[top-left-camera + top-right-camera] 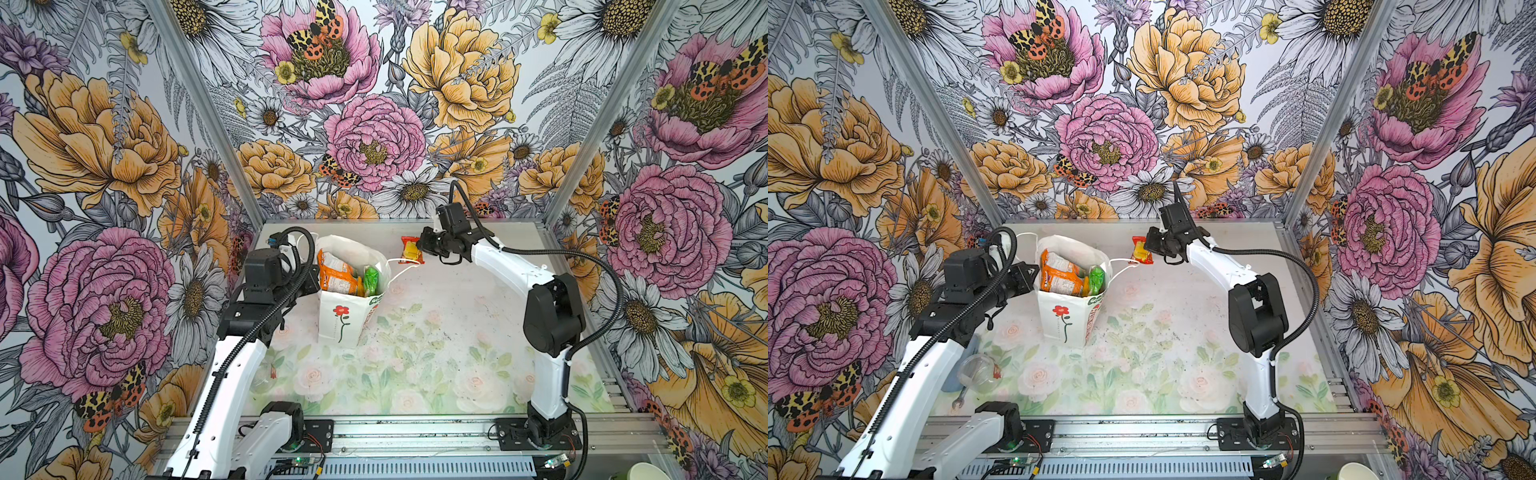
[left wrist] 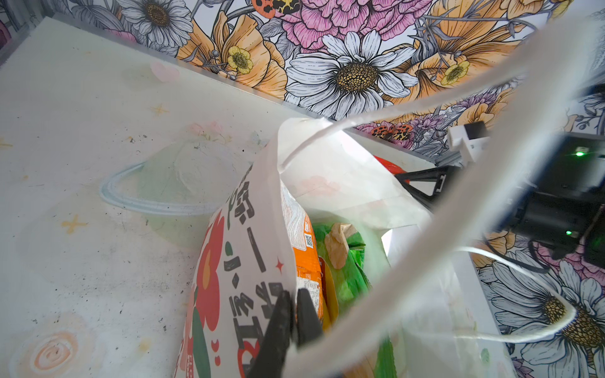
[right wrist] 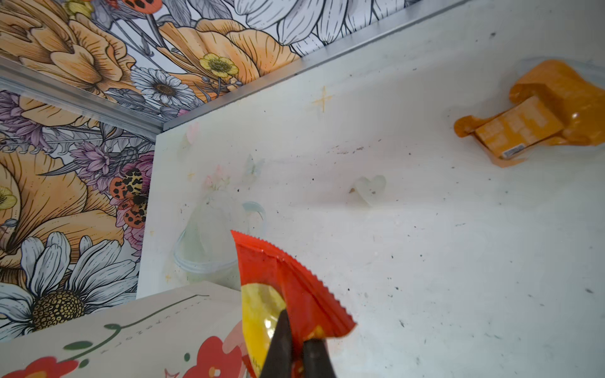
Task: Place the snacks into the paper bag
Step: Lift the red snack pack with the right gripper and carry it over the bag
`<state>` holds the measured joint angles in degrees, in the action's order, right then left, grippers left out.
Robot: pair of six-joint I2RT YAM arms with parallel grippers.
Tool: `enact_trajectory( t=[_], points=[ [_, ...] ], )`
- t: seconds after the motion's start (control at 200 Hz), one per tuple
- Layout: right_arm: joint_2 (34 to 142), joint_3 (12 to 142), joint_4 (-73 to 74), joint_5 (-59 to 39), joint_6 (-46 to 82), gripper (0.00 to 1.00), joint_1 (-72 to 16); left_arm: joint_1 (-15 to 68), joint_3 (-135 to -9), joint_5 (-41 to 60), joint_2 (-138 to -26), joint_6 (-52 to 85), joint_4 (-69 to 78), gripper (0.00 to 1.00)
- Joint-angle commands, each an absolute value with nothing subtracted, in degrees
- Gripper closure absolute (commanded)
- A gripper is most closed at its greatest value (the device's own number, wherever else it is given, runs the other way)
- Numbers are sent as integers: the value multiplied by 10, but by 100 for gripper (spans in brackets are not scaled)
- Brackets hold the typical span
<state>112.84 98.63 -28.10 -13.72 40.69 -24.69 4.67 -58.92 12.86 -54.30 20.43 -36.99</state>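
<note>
Nearest to the arm bases, on the left part of the desk (image 1: 1142, 374), a clear plastic cup (image 1: 978, 372) is just beside the left arm. Further in, the paper bag (image 1: 340, 320) stands upright on the desk, a little left of the middle, with its mouth open. In both top views an orange packet (image 1: 338, 274) and a green packet (image 1: 371, 280) show inside it, side by side, the orange one on the left. The left gripper (image 2: 293, 327) is closed on the rim of the bag at its left side. In the left wrist view its two black fingers pinch the printed paper wall between them, with almost no gap. One cord handle (image 1: 401, 262) hangs out from the right side of the bag. Just beyond this handle, the right gripper (image 3: 294, 347) is closed on a small red packet (image 1: 411, 249) (it has a yellow patch on it). The gripper holds this packet up to the right of the bag's mouth, not over it. Farthest, in the right wrist view only, a yellow-orange packet (image 3: 537, 121) lies on the desk, well apart from the held one.
</note>
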Motion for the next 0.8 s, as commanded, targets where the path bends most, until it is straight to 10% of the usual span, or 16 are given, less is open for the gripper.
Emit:
enact_trajectory(
  t=[0.0, 0.791],
  points=[
    [1081, 975, -292, -118, 382, 97, -248, 54, -596, 140, -531, 200, -345, 91],
    [971, 1120, -403, 10, 321, 97, -352, 49, -595, 142, -534, 203, -344, 91]
  ],
)
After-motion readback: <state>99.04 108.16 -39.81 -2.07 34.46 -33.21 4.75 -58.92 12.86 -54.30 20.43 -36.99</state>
